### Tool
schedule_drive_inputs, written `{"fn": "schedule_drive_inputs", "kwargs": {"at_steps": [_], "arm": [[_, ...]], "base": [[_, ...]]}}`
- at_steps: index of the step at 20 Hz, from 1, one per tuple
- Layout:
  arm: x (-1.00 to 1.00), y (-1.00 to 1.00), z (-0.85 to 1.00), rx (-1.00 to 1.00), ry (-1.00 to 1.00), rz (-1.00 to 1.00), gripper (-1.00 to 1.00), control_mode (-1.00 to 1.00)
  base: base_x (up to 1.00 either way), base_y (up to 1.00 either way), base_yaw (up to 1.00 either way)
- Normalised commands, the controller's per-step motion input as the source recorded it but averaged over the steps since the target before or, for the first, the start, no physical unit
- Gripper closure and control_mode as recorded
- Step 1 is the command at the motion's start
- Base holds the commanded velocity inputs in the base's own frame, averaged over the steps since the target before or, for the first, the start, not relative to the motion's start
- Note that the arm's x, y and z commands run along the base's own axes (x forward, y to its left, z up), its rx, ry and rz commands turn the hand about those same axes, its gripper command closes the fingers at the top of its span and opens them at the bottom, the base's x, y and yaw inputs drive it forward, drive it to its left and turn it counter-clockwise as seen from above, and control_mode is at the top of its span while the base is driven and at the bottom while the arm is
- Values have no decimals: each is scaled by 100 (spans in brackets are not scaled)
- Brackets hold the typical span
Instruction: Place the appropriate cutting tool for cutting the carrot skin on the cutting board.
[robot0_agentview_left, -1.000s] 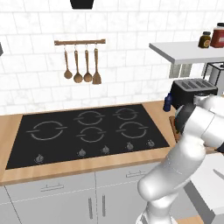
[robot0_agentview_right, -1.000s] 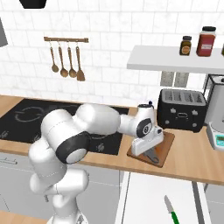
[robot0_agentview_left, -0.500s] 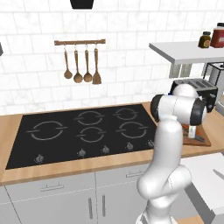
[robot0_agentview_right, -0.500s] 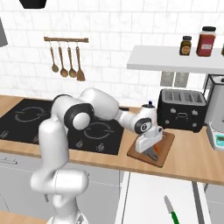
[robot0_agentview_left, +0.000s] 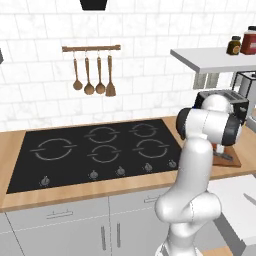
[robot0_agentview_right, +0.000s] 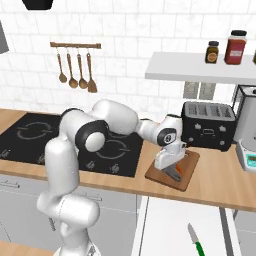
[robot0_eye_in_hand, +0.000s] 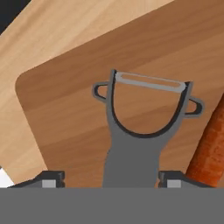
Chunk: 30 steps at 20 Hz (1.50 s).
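Peeler (robot0_eye_in_hand: 131, 131): dark grey, forked Y-shaped head with a pale blade across the fork, lying on the reddish-brown cutting board (robot0_eye_in_hand: 65, 109) beside the orange carrot (robot0_eye_in_hand: 209, 151); no writing legible on it. The gripper (robot0_eye_in_hand: 109, 181) sits low over the board on the counter (robot0_agentview_right: 220, 187), its tips apart on either side of the handle; whether they grip it cannot be told. Since half a second ago the arm has shifted slightly, the gripper staying at the board.
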Motion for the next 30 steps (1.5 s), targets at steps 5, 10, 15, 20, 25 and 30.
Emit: {"fn": "schedule_drive_inputs", "kwargs": {"at_steps": [5, 10, 15, 20, 25, 30], "arm": [[-60, 41, 56, -2, 0, 1, -100, -100], [-69, 50, 45, -6, -5, 1, -100, -100], [-49, 79, 20, -10, 0, 4, -100, -100], [31, 100, -14, -5, 6, 10, -100, -100], [33, 98, -5, -6, 11, 4, -100, -100], [-25, 67, 57, -15, -1, 1, -100, -100]], "base": [[0, 0, 0], [0, 0, 0], [0, 0, 0], [0, 0, 0], [0, 0, 0], [0, 0, 0]]}}
